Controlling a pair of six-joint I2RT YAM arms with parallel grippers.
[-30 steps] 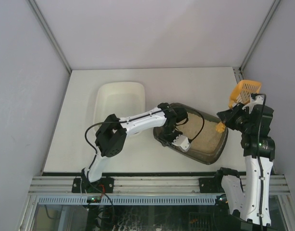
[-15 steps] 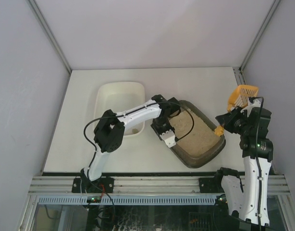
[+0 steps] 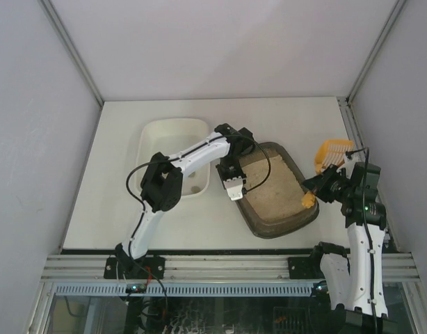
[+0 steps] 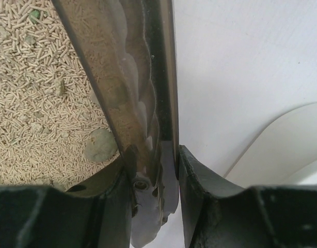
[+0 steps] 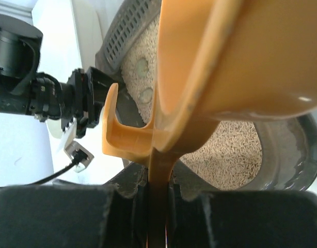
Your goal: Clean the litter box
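I see the left claw (image 3: pixel 234 186) clamped on the litter box (image 3: pixel 277 232) at its left rim. The box sits on the tabletop (image 3: pixel 116 174), just right of the white tub (image 3: pixel 173 136). The right claw (image 5: pixel 157 201) is pinched on the orange scoop (image 3: pixel 333 149) handle, at the box's right side.

So my left gripper (image 3: pixel 234 189) is parked on the left rim of the litter box (image 3: pixel 283 221). Its arm (image 3: pixel 199 152) lies across the near right part of the white tub (image 3: pixel 165 142), so the gap between the two is plugged. My scoop (image 3: pixel 333 152) crowds the box's right side. The table (image 3: pixel 116 181) is wide open behind both and left of the tub, plus the front strip.
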